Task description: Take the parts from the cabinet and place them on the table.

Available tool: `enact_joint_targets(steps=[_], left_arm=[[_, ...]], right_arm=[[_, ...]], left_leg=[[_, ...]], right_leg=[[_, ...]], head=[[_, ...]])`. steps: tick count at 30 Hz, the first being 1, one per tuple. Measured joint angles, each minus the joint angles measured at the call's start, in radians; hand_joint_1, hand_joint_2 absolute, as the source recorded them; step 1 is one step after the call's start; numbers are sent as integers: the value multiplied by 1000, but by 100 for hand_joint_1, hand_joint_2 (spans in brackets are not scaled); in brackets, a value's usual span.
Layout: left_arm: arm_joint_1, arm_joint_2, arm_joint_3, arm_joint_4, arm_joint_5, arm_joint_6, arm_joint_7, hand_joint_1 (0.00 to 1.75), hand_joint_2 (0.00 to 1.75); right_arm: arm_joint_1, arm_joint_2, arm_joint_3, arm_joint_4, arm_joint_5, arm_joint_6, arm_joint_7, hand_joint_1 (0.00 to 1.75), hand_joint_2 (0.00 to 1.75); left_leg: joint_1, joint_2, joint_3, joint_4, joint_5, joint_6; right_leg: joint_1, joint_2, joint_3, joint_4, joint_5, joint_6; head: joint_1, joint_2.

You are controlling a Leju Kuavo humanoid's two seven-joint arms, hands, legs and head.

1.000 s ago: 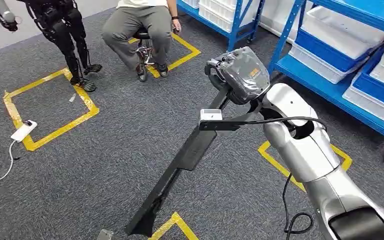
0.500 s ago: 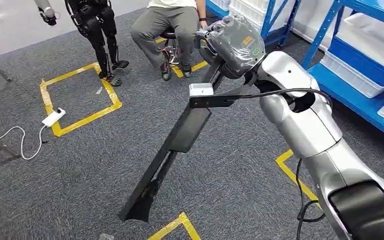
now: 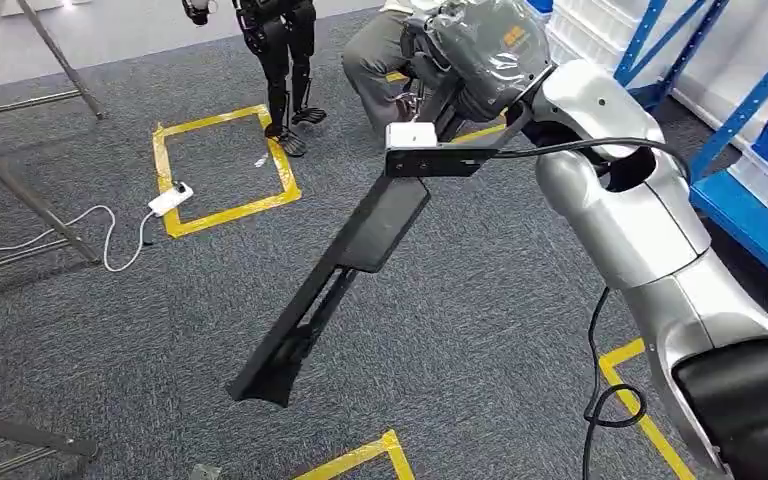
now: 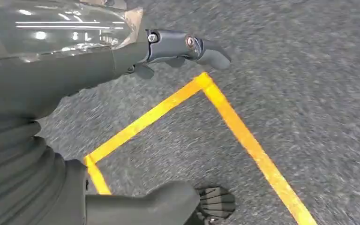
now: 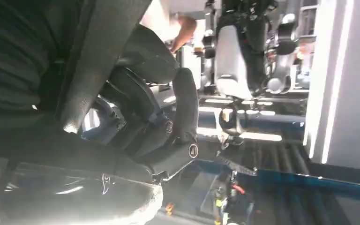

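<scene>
We've got the long black rigid plastic part (image 3: 345,270) gripped at its top end by our right robot hand (image 3: 470,60), slanting down over the grey carpet. It looks stiff, light, awkwardly long. Our left robot hand (image 4: 122,117) hangs released.

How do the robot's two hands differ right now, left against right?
The right hand is raised and grips the long black part, which slants down toward the carpet. The left hand holds nothing and hangs over the yellow floor tape, fingers apart. Both wear a clear glossy cover.
</scene>
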Motion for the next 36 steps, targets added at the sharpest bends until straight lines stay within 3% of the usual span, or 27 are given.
enact_joint_targets(steps=[2, 3, 4, 7, 8, 9, 10, 12, 13, 14, 15, 17, 18, 19, 20, 23, 24, 25, 26, 28, 29, 30, 32, 33, 34, 35, 36], left_arm=[[2, 0, 1, 0, 0, 0, 0, 0, 175], [3, 1, 3, 0, 2, 0, 0, 0, 175], [2, 2, 4, 0, 2, 1, 0, 0, 175], [9, 2, 9, 1, 2, 2, 0, 0, 175], [11, 7, 11, 1, 3, 3, 0, 0, 175], [13, 3, 13, 2, 3, 3, 0, 0, 175], [11, 4, 14, 2, 3, 3, 0, 0, 175], [9, 4, 14, 2, 3, 3, 0, 0, 175], [10, 3, 14, 2, 3, 2, 0, 0, 175], [11, 3, 14, 2, 3, 2, 0, 0, 175], [12, 3, 15, 2, 3, 2, 0, 0, 175], [11, 4, 15, 2, 3, 2, 0, 0, 175], [11, 4, 15, 2, 3, 2, 0, 0, 175], [8, 4, 15, 2, 3, 2, 0, 0, 175], [8, 4, 16, 2, 3, 3, 0, 0, 175], [10, 5, 20, 2, 3, 3, 0, 0, 175], [12, 2, 22, 2, 3, 3, 0, 0, 175], [11, 2, 23, 2, 4, 3, 0, 0, 175], [10, 4, 24, 2, 4, 3, 0, 0, 175], [8, 4, 26, 2, 4, 3, 0, 0, 175], [8, 3, 26, 2, 4, 3, 0, 0, 175], [11, 3, 27, 2, 4, 3, 1, 0, 175], [13, 2, 27, 2, 4, 3, 1, 0, 175], [14, 2, 27, 2, 4, 3, 1, 0, 175], [13, 2, 28, 2, 4, 3, 1, 0, 175], [13, 3, 28, 2, 4, 3, 1, 0, 175], [15, 3, 28, 2, 4, 3, 1, 0, 175]], right_arm=[[-1, -5, 0, 3, -3, 0, 0, 169, 175], [0, -10, 1, 5, -4, 0, 0, 169, 175], [-1, -8, 5, 8, -5, -3, -2, 169, 175], [-1, -7, 10, 14, -7, -6, -1, 169, 175], [-4, -6, 10, 16, -8, -6, -1, 169, 175], [-5, -3, 11, 17, -9, -6, -1, 169, 175], [-8, -3, 12, 17, -10, -7, -1, 169, 175], [-7, -3, 17, 20, -10, -7, -1, 169, 175], [-7, -3, 20, 22, -10, -7, -1, 169, 175], [-7, -3, 24, 23, -10, -7, -1, 169, 175], [-7, -3, 26, 24, -10, -7, -1, 169, 175], [-8, -2, 27, 25, -10, -7, -1, 169, 175], [-10, -1, 27, 25, -10, -8, -1, 169, 175], [-13, -2, 27, 25, -10, -8, -1, 169, 175], [-15, -4, 27, 26, -11, -9, -1, 169, 175], [-14, -2, 32, 27, -11, -13, -1, 169, 175], [-11, -3, 32, 28, -11, -15, -1, 169, 175], [-12, -6, 32, 28, -13, -17, -1, 169, 175], [-12, -8, 32, 29, -14, -19, -1, 169, 175], [-1, -13, 33, 33, -14, -19, -1, 169, 175], [4, -16, 34, 35, -14, -19, -1, 169, 175], [8, -16, 35, 36, -14, -19, -1, 169, 175], [7, -17, 35, 36, -14, -19, -1, 169, 175], [6, -18, 35, 36, -14, -19, -1, 169, 175], [7, -21, 35, 38, -14, -19, -1, 169, 175], [8, -18, 36, 38, -15, -20, -2, 169, 175], [11, -16, 36, 39, -16, -20, -1, 169, 175]], left_leg=[[4, -23, -1, 12, -5, -8], [6, -33, -8, 22, -10, -16], [0, -43, -17, 32, -14, -24], [9, -58, -25, 24, -4, -40], [10, -61, -28, 26, -7, -44], [5, -9, -36, 49, -23, -47], [6, 28, -63, 106, -57, -51], [10, 53, -139, 259, -125, -55], [11, 56, -170, 317, -142, -56], [12, 57, -183, 334, -138, -56], [12, 59, -171, 306, -115, -54], [11, 77, -80, 141, -34, -45], [6, 121, -34, 67, -11, -38], [-8, 141, -24, 47, -23, -37], [-7, 122, -29, 45, -21, -32], [-9, 92, -25, 34, -18, -18], [-1, 85, -11, 23, -11, -11], [-1, 76, -9, 18, -8, -4], [-1, 66, -9, 18, -8, -1], [0, 39, -9, 18, -9, 1], [0, 24, -9, 19, -9, 1], [0, 11, -9, 20, -9, 1], [2, -15, -9, 25, -11, -3], [2, -25, -11, 30, -15, -9], [-2, -34, -17, 40, -19, -16], [-3, -42, -23, 43, -20, -21], [-1, -48, -25, 39, -17, -26]], right_leg=[[-14, 18, 78, -169, 74, 26], [-25, 58, 102, -229, 85, 32], [-12, 54, 110, -230, 85, 20], [-1, 34, 104, -223, 90, 0], [-13, 24, 107, -230, 94, -9], [-12, 16, 111, -232, 95, -15], [-9, 8, 112, -232, 93, -25], [-1, -12, 115, -232, 89, -32], [2, -21, 115, -232, 87, -34], [4, -31, 116, -231, 87, -35], [6, -41, 117, -231, 85, -35], [8, -60, 123, -231, 80, -35], [11, -67, 126, -232, 78, -34], [23, -72, 124, -229, 73, -27], [22, -79, 125, -231, 72, -24], [24, -106, 138, -238, 65, -10], [21, -78, 126, -223, 55, -6], [19, -36, 110, -179, 34, -11], [17, -17, 74, -107, 5, -17], [12, -5, -9, 46, -43, -21], [12, -2, -31, 76, -44, -14], [10, -2, -28, 54, -28, -5], [0, 8, 38, -102, 49, 20], [-9, 32, 75, -185, 83, 30], [-12, 66, 87, -214, 89, 29], [-9, 48, 91, -217, 93, 13], [-4, 42, 91, -217, 93, 4]], head=[[0, 0], [1, 0], [1, 0], [-2, 0], [-3, 0], [-5, 0], [-12, 0], [-12, 0], [-13, 0], [-13, 0], [-12, 0], [-12, 0], [-13, 0], [-14, 0], [-7, 0], [-8, 0], [-5, 0], [-6, 0], [-3, 0], [-2, 0], [-1, 0], [-2, 0], [-2, 0], [-1, 0], [2, 0], [0, 0], [-3, 0]])
